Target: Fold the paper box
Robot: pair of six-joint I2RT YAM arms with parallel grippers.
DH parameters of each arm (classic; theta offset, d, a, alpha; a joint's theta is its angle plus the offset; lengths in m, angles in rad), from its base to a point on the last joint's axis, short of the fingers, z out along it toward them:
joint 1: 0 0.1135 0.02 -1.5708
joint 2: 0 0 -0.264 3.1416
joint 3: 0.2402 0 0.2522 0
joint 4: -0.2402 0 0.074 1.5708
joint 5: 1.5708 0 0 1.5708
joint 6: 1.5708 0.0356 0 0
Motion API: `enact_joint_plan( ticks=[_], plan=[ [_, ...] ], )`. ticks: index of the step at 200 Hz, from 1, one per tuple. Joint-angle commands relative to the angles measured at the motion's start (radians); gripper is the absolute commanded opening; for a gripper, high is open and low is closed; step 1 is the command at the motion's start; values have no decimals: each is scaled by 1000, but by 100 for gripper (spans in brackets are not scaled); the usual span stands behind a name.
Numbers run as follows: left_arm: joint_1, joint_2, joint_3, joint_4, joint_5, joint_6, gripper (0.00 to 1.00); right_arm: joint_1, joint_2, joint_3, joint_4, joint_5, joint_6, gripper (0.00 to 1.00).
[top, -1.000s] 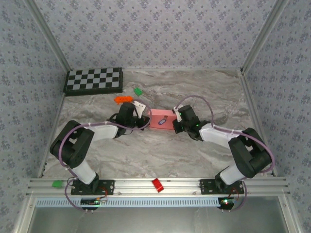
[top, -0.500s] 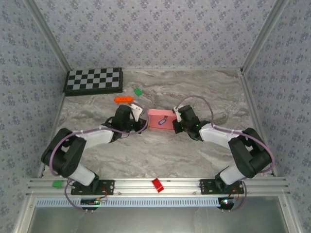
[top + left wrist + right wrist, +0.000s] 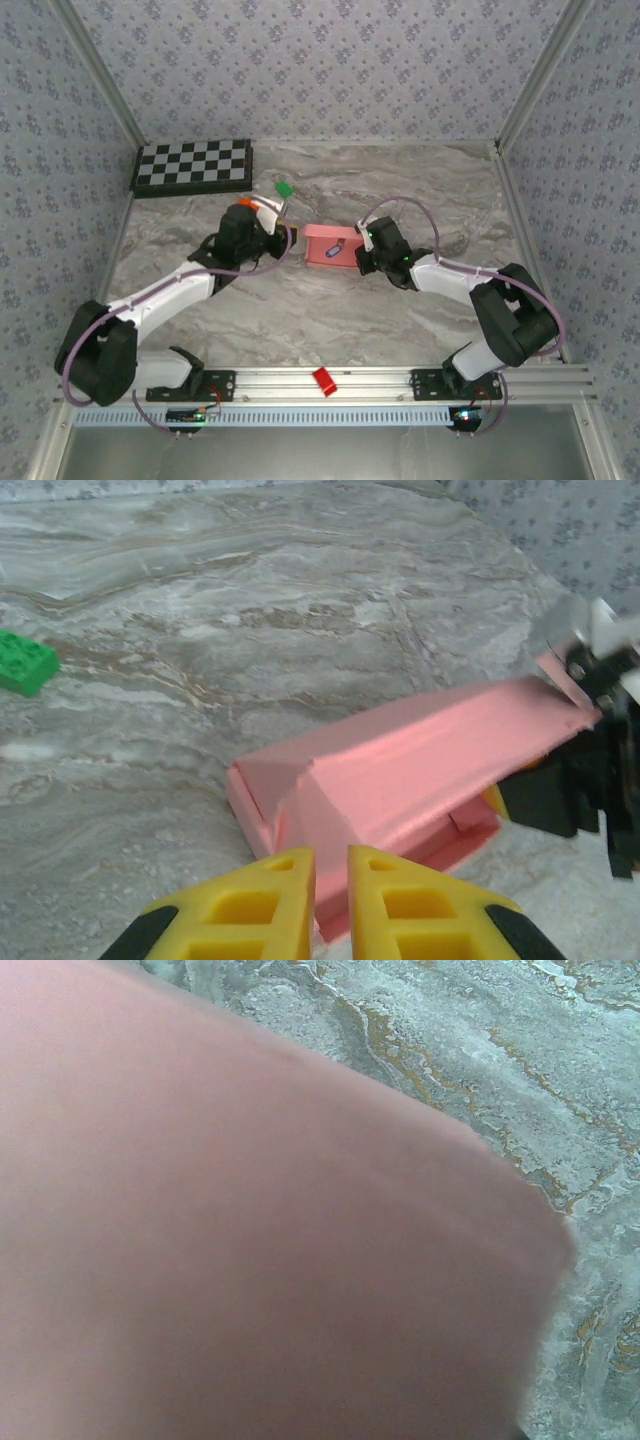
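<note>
The paper box (image 3: 322,240) lies near the middle of the worktop (image 3: 420,180). Its top panel is tilted up, and the side towards the left wrist camera gapes open. The right fingers (image 3: 592,685) are pinched on the far end of that thin panel, whose pink card (image 3: 250,1210) looks blurred in the right wrist view. The left fingers (image 3: 270,890) hang just off the box's other end, nearly together with only a slit between them, gripping nothing. A green block (image 3: 25,662) sits nearer the far edge.

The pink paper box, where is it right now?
In the top view the paper box lies near the middle of the table, with the right gripper at its right end and the left gripper near its left end.
</note>
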Motion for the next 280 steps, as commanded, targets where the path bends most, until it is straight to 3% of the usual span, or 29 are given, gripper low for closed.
enact_joint_plan(
  ticks=[1,61,97,143,207,280],
  plan=[
    [-4,88,157,-106,-58,-38,16,7,22,-2,-12,4,17,10],
    [-4,354,442,-283,33,-87,23,9,24,7,-12,0,12,10],
    [-5,420,476,-330,74,-93,23,10,6,1,-18,-1,14,10],
    [-6,456,472,-345,93,-93,23,16,-29,-3,-41,-3,9,21],
    [-10,497,479,-353,93,-101,23,34,-96,-18,-108,-38,-6,46],
    [-13,510,487,-358,83,-97,23,41,-243,-63,-209,-97,-41,59]
  ],
)
